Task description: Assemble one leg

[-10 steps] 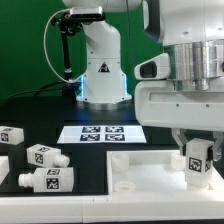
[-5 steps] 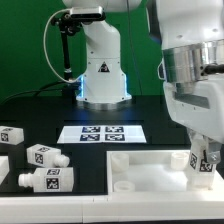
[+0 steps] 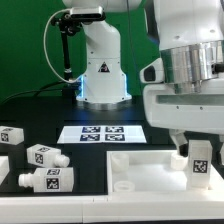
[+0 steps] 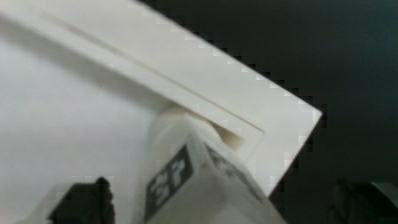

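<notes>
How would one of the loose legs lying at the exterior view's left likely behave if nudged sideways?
The nearest loose leg looks like a stiff moulded block, so it probably would not flex. It lies on a flat side, so it should slide rather than roll or tip. Its round peg points sideways and might catch on the neighbouring leg.

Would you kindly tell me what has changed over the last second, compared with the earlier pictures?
The gripper turned at the wrist and back, staying over the small white tagged leg standing upright at the corner of the large flat white rimmed tray piece. The leg turned in place. Whether the jaws clamp it is unclear. The three loose legs and the marker board stayed put.
</notes>
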You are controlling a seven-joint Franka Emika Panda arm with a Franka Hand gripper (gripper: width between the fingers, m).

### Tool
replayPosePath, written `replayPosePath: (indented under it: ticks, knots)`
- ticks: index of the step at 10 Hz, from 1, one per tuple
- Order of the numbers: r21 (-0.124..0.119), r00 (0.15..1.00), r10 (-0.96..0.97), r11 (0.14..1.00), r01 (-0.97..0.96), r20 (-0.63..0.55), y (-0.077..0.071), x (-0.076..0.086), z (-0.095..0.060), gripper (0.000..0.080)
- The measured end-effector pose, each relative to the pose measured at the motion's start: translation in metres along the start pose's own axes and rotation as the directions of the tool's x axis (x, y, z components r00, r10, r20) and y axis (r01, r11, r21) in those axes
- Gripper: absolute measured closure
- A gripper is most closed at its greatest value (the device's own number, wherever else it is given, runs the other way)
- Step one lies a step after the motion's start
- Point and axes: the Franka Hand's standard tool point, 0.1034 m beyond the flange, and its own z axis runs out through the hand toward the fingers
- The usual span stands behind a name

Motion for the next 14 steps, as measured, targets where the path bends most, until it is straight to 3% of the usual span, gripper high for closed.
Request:
replayPosePath:
  ticks: [1,5,6,7,8,9,10,12,14]
  knots:
    - [-0.005,0.981,-0.196,0.981,0.196,0.002,-0.0012,0.0001,-0.0012,0.0161]
    - [-0.006,0.910,-0.415,0.910,0.415,-0.007,-0.0025,-0.0047,-0.0012,0.0150]
    - [-0.033,0.884,-0.468,0.883,0.468,0.007,-0.0037,-0.0055,-0.0017,0.0150]
    - [-0.029,0.894,-0.448,0.894,0.448,0.002,-0.0043,-0.0047,-0.0017,0.0150]
    - [-0.029,0.898,-0.439,0.898,0.439,0.002,-0.0041,-0.0048,-0.0015,0.0274]
    - [-0.029,0.912,-0.411,0.911,0.411,0.002,-0.0041,-0.0050,-0.0014,0.0412]
    - [-0.042,0.949,-0.315,0.948,0.315,0.007,0.0030,-0.0029,0.0005,0.0497]
    - [-0.039,0.989,-0.150,0.988,0.150,0.002,0.0040,-0.0015,0.0004,0.0502]
    - [-0.032,0.970,0.242,0.970,-0.242,-0.024,0.0035,-0.0039,-0.0024,0.0503]
